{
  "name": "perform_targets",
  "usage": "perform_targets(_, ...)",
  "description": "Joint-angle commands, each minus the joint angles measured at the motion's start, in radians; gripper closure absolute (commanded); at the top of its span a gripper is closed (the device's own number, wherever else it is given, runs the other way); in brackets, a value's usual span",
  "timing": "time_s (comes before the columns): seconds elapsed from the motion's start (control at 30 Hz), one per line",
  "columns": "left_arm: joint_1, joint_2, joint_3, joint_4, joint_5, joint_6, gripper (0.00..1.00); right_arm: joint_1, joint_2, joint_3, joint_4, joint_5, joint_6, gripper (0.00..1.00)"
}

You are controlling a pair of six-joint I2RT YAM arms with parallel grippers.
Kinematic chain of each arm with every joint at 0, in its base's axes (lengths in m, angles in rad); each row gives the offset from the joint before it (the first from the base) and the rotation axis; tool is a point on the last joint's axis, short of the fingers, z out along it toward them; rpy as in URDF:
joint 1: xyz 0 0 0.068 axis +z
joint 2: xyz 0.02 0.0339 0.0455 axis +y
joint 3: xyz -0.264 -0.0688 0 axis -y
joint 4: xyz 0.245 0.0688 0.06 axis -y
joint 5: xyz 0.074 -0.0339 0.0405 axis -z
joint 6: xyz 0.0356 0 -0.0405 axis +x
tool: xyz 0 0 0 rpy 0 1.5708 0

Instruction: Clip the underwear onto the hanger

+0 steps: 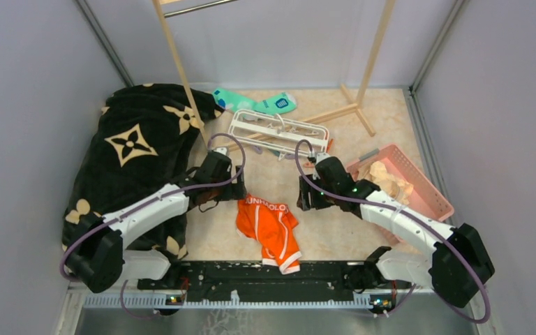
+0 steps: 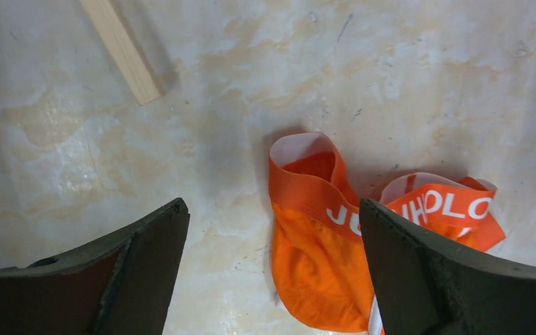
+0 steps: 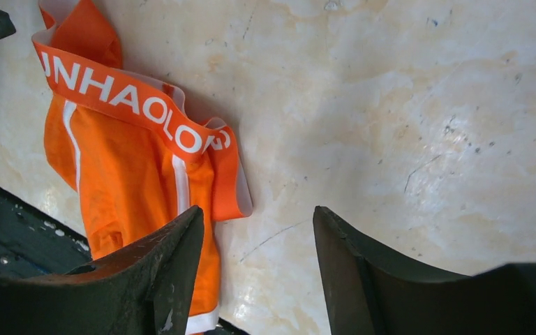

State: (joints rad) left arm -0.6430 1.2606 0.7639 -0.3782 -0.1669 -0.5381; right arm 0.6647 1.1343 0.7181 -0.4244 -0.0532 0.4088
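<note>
The orange underwear [image 1: 271,230] lies crumpled on the marbled floor between the two arms, waistband lettering up. The white hanger [image 1: 278,130] lies flat farther back, apart from it. My left gripper [image 1: 240,190] hovers just left of the waistband, wide open; in the left wrist view the underwear [image 2: 321,251] sits between my left gripper's [image 2: 273,213] fingers, nearer the right one. My right gripper [image 1: 304,197] stands open to the right of the garment; in the right wrist view the underwear [image 3: 132,160] lies left of my right gripper [image 3: 258,213], with one corner reaching in between its fingers.
A black patterned blanket [image 1: 136,150] fills the left side. A pink basket [image 1: 419,185] with beige cloth sits at the right. A teal sock [image 1: 258,103] lies behind the hanger. The wooden rack's legs [image 1: 181,63] stand at the back. A black rail [image 1: 251,276] lines the near edge.
</note>
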Motion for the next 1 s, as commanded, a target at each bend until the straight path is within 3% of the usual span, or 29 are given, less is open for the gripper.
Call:
perform_targets(0.0, 0.019, 0.045, -0.041, 0.086, -0.005, -0.123, 0.05, 0.003, -0.055, -0.013, 0.124, -0.038, 0.105, 0.41)
perform_targets(0.23, 0.032, 0.038, -0.191, 0.257, 0.100, -0.149, 0.15, 0.003, -0.049, 0.016, 0.097, -0.044, 0.068, 0.41)
perform_targets(0.5, 0.036, -0.029, -0.278, 0.334, 0.122, -0.122, 0.16, 0.003, -0.035, -0.005, 0.144, -0.092, 0.092, 0.41)
perform_targets(0.6, 0.035, 0.035, -0.256, 0.363, 0.144, -0.089, 0.18, 0.003, -0.034, -0.005, 0.144, -0.091, 0.094, 0.42)
perform_targets(0.77, 0.034, 0.161, -0.185, 0.354, 0.171, -0.041, 0.29, 0.004, -0.040, -0.008, 0.139, -0.086, 0.092, 0.42)
perform_targets(0.97, 0.034, 0.168, -0.229, 0.385, 0.202, -0.023, 0.37, 0.003, -0.045, -0.020, 0.138, -0.080, 0.093, 0.42)
